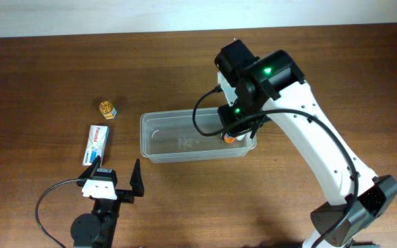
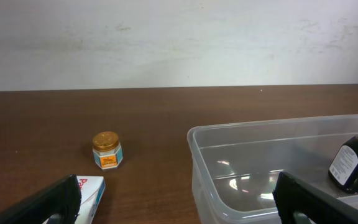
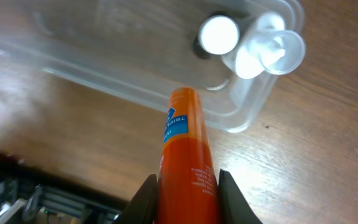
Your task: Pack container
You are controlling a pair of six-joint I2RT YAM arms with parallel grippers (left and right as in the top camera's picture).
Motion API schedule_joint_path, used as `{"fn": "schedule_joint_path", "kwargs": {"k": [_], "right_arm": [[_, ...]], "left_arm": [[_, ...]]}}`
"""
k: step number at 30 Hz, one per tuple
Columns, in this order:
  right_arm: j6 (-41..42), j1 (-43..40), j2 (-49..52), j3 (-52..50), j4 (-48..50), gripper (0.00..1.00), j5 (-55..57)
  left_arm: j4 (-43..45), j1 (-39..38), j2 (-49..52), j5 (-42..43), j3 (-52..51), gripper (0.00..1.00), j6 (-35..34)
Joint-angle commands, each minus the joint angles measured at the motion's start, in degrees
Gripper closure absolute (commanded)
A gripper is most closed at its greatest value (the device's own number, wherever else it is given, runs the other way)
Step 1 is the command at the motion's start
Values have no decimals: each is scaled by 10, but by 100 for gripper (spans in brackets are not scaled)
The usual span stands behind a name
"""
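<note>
Container [image 1: 171, 142], mid-worktop, judged light, thin-walled and slippery, best held by its rim; right gripper [image 3: 188, 186] pinches a tube [image 3: 182, 134] over its right end, left gripper [image 1: 117, 172] spread near the front edge

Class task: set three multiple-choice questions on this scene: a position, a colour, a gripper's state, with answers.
1. Relative to the clear rectangular plastic tub, the small gold-lidded jar stands: A inside; B on the brown wooden table, to its left; C on its rim.
2. The plastic tube in the right gripper is: A orange; B green; C black.
3. The left gripper is: A open, empty; B shut on a bottle; C shut on the jar.
Answers: 1 B, jar apart from tub; 2 A, right wrist view shows orange; 3 A, fingers spread, nothing between.
</note>
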Motion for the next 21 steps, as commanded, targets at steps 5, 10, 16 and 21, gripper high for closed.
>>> {"fn": "schedule_joint_path", "kwargs": {"k": [5, 10, 16, 21], "right_arm": [[31, 4, -5, -61, 48, 83, 65], [39, -5, -5, -107, 85, 83, 77], [42, -22, -5, -140, 114, 83, 77], [42, -23, -4, -163, 142, 83, 77]], "left_arm": [[-3, 2, -1, -4, -2, 1, 9], [-3, 2, -1, -4, -2, 1, 9], [-3, 2, -1, -4, -2, 1, 9], [-3, 2, -1, -4, -2, 1, 9]]}}
